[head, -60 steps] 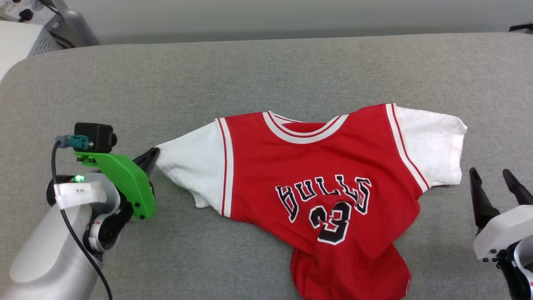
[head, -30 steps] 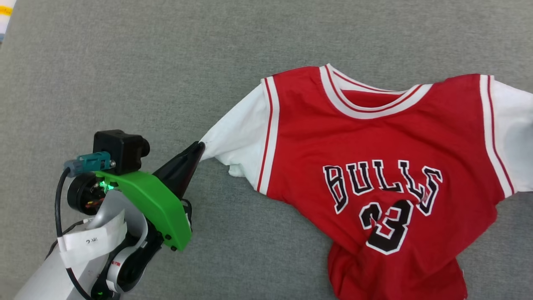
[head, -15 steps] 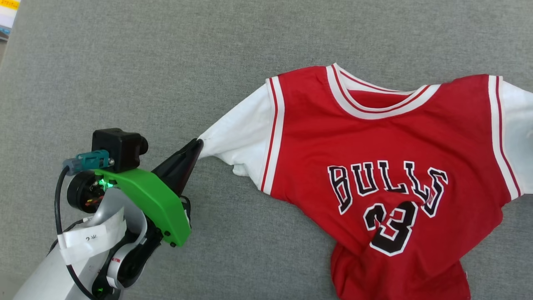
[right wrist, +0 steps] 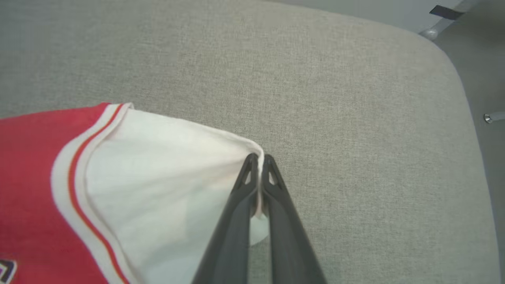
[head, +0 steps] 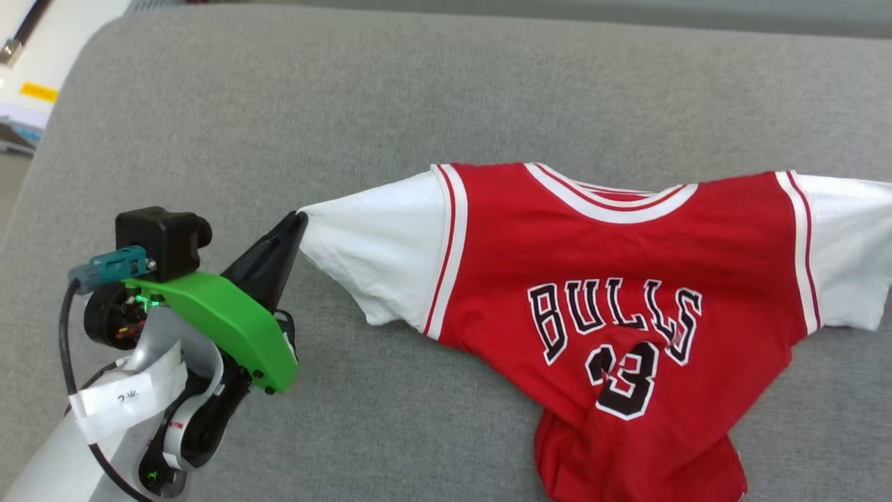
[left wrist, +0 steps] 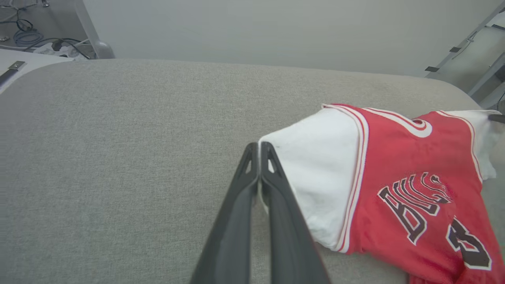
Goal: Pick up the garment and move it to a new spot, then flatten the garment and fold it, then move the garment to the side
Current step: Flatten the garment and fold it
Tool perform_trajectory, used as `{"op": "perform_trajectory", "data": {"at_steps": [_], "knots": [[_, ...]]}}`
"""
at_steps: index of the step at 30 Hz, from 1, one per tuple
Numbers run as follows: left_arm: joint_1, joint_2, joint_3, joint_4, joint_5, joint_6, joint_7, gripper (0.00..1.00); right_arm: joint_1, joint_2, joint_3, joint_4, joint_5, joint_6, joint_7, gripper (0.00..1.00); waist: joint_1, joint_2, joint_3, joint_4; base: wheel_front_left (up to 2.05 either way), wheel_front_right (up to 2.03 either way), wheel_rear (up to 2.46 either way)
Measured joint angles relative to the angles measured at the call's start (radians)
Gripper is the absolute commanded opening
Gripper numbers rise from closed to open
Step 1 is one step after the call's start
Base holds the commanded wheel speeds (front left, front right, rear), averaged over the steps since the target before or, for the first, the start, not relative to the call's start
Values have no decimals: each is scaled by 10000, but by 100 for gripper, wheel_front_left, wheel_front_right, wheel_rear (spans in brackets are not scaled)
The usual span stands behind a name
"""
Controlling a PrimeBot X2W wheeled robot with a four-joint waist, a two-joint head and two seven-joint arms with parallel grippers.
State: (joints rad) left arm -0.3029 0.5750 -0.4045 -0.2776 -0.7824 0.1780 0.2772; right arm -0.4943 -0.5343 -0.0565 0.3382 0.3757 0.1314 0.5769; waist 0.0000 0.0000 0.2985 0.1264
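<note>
Garment point(head: 613, 237) stretched across grey cushion point(head: 348, 90), hem bunched.

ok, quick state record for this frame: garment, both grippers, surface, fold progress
garment: red T-shirt with white sleeves, lettering facing up, stretched sideways, lower hem bunched
left gripper: shut on the garment, pinching the tip of one white sleeve
right gripper: shut on the garment, pinching the edge of the other white sleeve
surface: grey padded surface under the garment
fold progress: not yet folded; body not flat
</note>
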Motion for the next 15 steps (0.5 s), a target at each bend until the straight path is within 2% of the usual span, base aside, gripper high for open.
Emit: {"op": "perform_trajectory", "data": {"at_steps": [15], "knots": [[-11, 380, 955, -711, 593, 305, -1131, 0, 55, -529, -414, -2025, 251, 0, -1221, 0, 0, 0, -1905, -571, 0, 0, 0]]}}
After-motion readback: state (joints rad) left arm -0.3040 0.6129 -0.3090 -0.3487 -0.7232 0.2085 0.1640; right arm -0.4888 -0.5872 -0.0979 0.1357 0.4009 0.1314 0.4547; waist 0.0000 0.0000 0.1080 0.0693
